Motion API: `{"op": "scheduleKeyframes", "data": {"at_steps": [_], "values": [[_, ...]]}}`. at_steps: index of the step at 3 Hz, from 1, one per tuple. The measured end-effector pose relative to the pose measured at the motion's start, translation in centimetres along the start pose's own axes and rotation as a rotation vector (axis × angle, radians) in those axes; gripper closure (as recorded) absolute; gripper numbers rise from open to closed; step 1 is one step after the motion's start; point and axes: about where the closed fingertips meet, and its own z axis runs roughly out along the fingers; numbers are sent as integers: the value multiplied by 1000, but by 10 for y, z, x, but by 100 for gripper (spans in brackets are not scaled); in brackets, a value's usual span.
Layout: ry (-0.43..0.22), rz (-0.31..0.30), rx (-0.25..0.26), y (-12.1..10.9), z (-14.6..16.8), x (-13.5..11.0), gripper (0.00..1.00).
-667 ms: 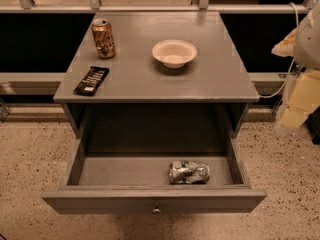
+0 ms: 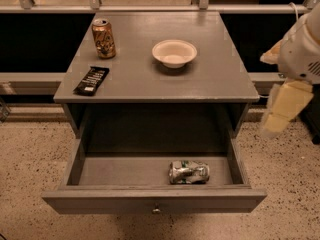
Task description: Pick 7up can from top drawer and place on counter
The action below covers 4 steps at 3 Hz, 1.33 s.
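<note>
The 7up can [image 2: 189, 172], silvery with green markings and a dented body, lies on its side in the open top drawer [image 2: 125, 170], right of middle and near the front panel. The drawer's small round knob [image 2: 156, 210] shows at the middle of its front. The grey counter [image 2: 145, 81] is the cabinet's top above the drawer. My gripper [image 2: 283, 110] hangs in the air to the right of the cabinet, outside it, at about the counter's front edge and above the drawer's right side. It holds nothing that I can see.
On the counter stand a taller gold-orange can [image 2: 103, 38] at the back left, a white bowl [image 2: 174, 52] in the middle, and a dark snack bar [image 2: 92, 80] near the front left edge. Speckled floor surrounds the cabinet.
My gripper has shifted slightly to the left, toward the cabinet. The can and the things on the counter have not moved.
</note>
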Motion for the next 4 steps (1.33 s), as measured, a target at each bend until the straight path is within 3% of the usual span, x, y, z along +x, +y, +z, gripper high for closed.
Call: {"op": "scheduleKeyframes", "data": {"at_steps": [1,2,4], "values": [[-4,-43,1,2,53,-10,0],[5,-106,-39,19,126,-14,18],[23,-184,-105,47,210,-11,21]]}}
